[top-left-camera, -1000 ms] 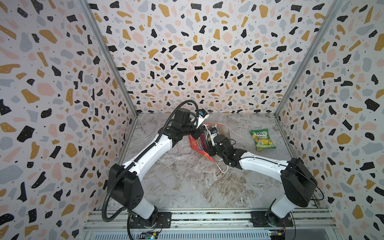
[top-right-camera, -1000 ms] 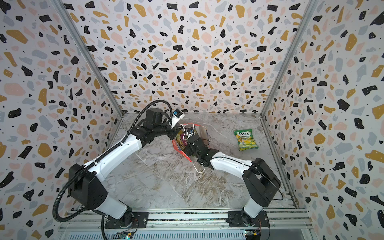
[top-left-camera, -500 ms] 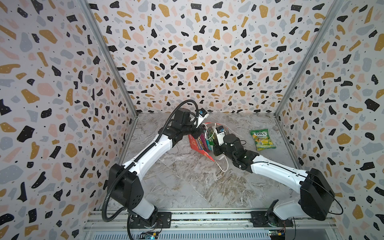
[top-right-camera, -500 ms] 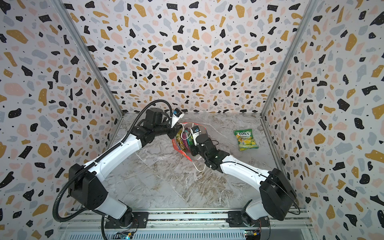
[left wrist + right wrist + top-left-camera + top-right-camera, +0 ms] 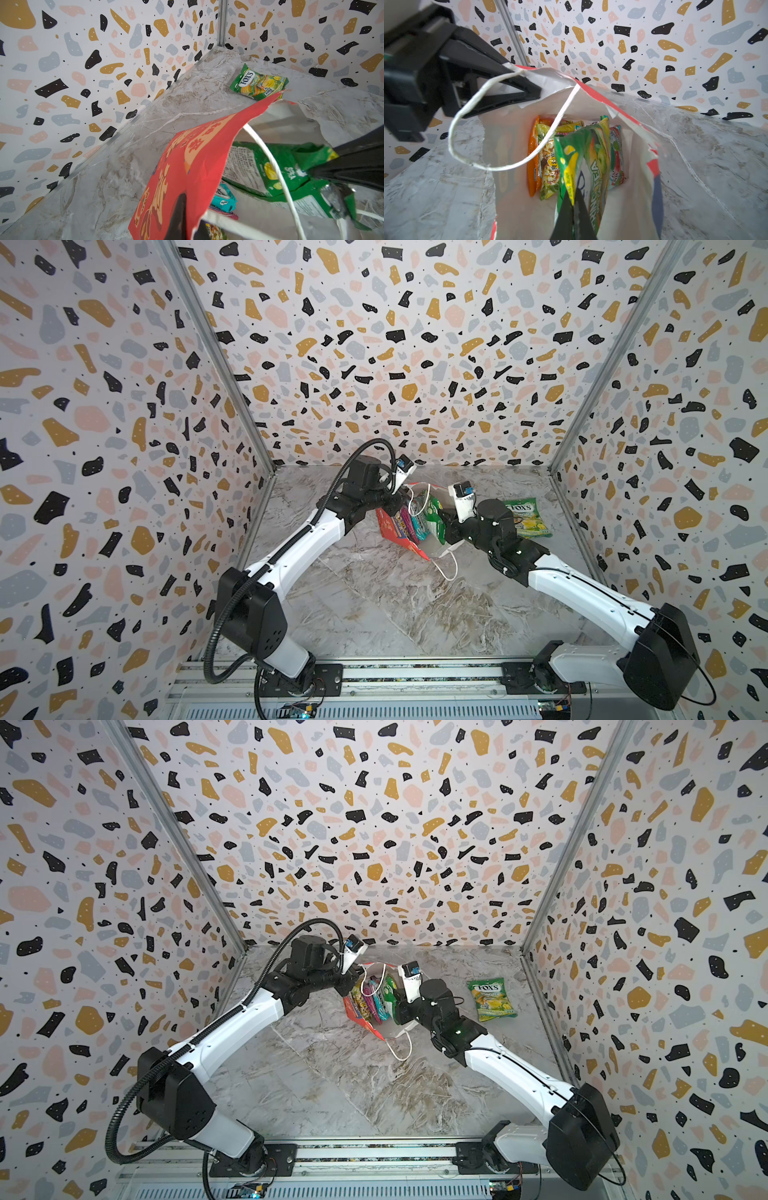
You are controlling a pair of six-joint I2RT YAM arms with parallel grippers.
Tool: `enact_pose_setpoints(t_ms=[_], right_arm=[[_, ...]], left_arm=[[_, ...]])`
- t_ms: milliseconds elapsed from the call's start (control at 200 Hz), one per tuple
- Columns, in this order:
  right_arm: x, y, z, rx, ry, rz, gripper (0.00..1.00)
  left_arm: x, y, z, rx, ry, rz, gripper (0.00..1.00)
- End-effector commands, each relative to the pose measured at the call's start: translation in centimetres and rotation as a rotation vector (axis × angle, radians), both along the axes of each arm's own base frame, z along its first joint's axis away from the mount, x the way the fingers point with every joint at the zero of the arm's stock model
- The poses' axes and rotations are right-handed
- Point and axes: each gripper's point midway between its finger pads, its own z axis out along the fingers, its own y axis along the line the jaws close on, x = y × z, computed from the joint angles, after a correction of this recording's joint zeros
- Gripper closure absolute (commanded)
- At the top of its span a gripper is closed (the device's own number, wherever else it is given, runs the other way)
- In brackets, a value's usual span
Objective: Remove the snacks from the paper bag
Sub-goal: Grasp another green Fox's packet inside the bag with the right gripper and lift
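One snack is out: a green-and-yellow FOX'S packet [image 5: 525, 518] lies flat near the table's [image 5: 395, 614] back right corner, well apart from the red paper bag [image 5: 390, 526], which leans open at the back middle. My left gripper [image 5: 189, 224] is clamped tight on the bag's rim. My right gripper [image 5: 573, 199] pinches a green packet [image 5: 596, 166] that is not yet clear of the bag's mouth. Inside stand an orange packet [image 5: 532, 158], a yellow-green packet [image 5: 548, 166] and a red-and-teal packet [image 5: 615, 158], so I judge most of the job is left.
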Motion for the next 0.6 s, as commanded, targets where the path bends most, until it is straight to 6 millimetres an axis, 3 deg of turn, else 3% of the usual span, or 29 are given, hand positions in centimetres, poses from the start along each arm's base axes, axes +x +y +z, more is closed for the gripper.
enact_pose_setpoints(t_ms=[0, 270, 441, 596], right_arm=[[-2.1, 0.5, 6.2, 0.080, -0.109, 0.103, 1.00], [-5.0, -1.2, 11.6, 0.110, -0.189, 0.164, 1.00], [-6.2, -1.9, 13.1, 0.095, -0.195, 0.182, 1.00], [-6.9, -3.8, 14.8, 0.082, -0.218, 0.120, 1.00]], left_arm=[[-0.3, -0.2, 4.5, -0.079, -0.129, -0.003, 1.00], [-0.4, 0.0, 4.9, -0.088, -0.147, 0.007, 1.00], [-0.3, 0.3, 5.0, -0.088, -0.150, 0.019, 1.00], [-0.4, 0.4, 5.3, -0.106, -0.164, 0.025, 1.00]])
